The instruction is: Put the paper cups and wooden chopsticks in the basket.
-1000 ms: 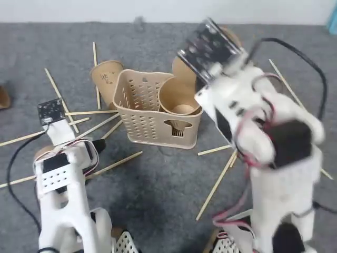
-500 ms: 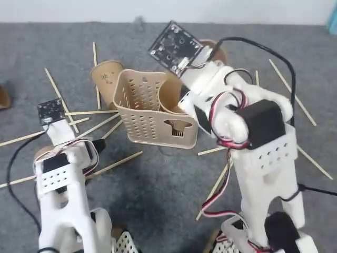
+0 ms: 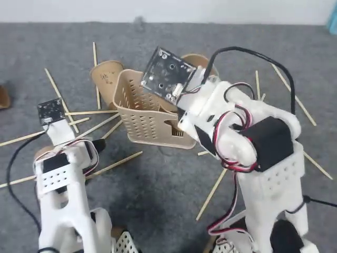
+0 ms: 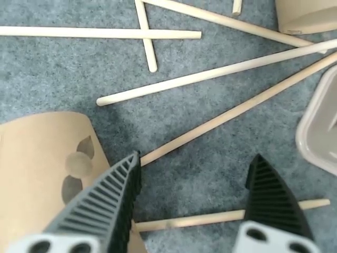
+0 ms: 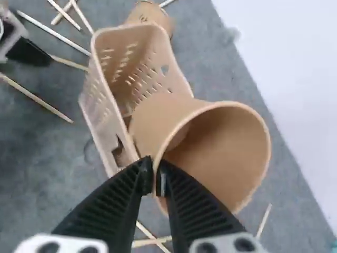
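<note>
Right tool is clenched on the rim of a paper cup tilted against the basket; left tool, released, straddles a chopstick.

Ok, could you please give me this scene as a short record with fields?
right pincer: shut on held cup rim, at basket
held cup: tilted, base toward basket
left pincer: open, low over chopsticks, next to lying cup
third cup: on its side beside basket
chopsticks: scattered on grey floor
</note>
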Available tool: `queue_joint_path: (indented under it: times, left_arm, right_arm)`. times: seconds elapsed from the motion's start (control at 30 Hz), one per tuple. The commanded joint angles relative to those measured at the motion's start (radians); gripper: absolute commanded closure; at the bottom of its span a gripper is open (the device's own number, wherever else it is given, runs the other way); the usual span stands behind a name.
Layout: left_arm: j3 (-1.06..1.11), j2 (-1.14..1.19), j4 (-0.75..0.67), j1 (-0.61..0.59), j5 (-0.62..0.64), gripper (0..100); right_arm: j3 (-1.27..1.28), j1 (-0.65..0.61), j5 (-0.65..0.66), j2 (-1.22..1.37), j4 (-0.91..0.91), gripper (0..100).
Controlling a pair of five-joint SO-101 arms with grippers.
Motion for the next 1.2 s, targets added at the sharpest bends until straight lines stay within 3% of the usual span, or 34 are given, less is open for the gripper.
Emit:
queue_joint_path:
  times: [0.0, 0.2, 0.53, 0.8, 1.03, 1.17]
  left_arm:
    - [-0.007, -0.018, -0.026, 0.000, -0.009, 69]
    - [-0.007, -0.018, -0.026, 0.000, -0.009, 69]
    - [-0.007, -0.018, -0.026, 0.000, -0.009, 69]
    - [-0.005, -0.015, -0.044, 0.000, -0.009, 69]
    - [-0.005, -0.017, -0.046, 0.000, -0.009, 69]
    - [-0.005, -0.017, -0.046, 0.000, -0.009, 69]
  right_arm:
    - [-0.043, 0.076, 0.086, -0.033, 0.001, 99.1]
    - [-0.043, 0.117, 0.175, 0.013, 0.005, 99.1]
    - [-0.041, 0.033, 0.172, 0.133, -0.007, 98.5]
    - [-0.046, 0.022, 0.052, 0.094, -0.071, 73.3]
    - [-0.046, 0.027, -0.052, -0.036, -0.061, 77.4]
    - [-0.041, 0.091, -0.199, -0.113, -0.002, 88.6]
